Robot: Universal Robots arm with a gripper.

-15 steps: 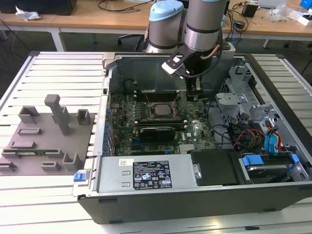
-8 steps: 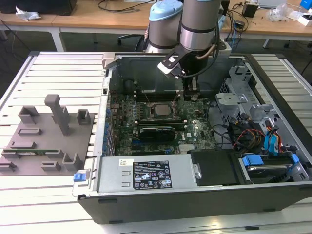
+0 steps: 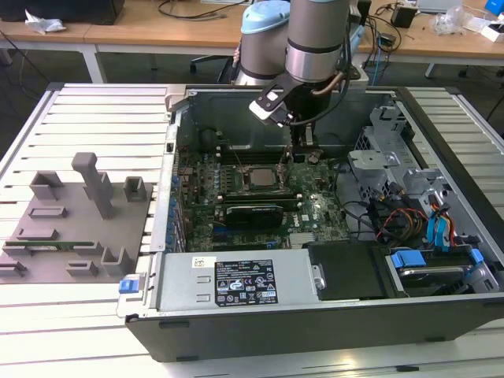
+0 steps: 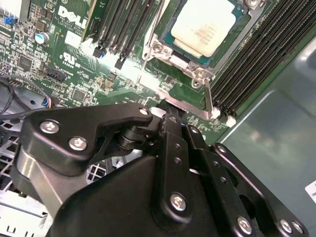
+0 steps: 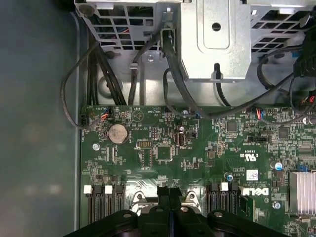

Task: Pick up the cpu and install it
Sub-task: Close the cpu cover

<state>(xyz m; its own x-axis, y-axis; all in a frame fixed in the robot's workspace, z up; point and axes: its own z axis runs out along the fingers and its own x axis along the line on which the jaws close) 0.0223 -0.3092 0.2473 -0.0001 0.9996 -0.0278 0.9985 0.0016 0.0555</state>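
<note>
Cpu (image 4: 205,24) seated in its socket (image 4: 163,49), install step looks close to finished

The cpu lies flat, silvery top up, in the motherboard (image 5: 207,143) inside the open computer case (image 3: 236,110); I cannot tell if its frame is latched. In the exterior view the gripper (image 3: 286,165) hangs just beside it at about 3 o'clock, its fingers (image 5: 164,200) pressed together and holding nothing. Any further move, I judge, calls for clearing the socket frame and memory slots without a knock. The arm (image 3: 315,39) reaches down from 12 o'clock, wrist near vertical; the grey fixture plate (image 3: 71,236) sits on the counter (image 3: 87,315) at 9 o'clock, well apart
</note>
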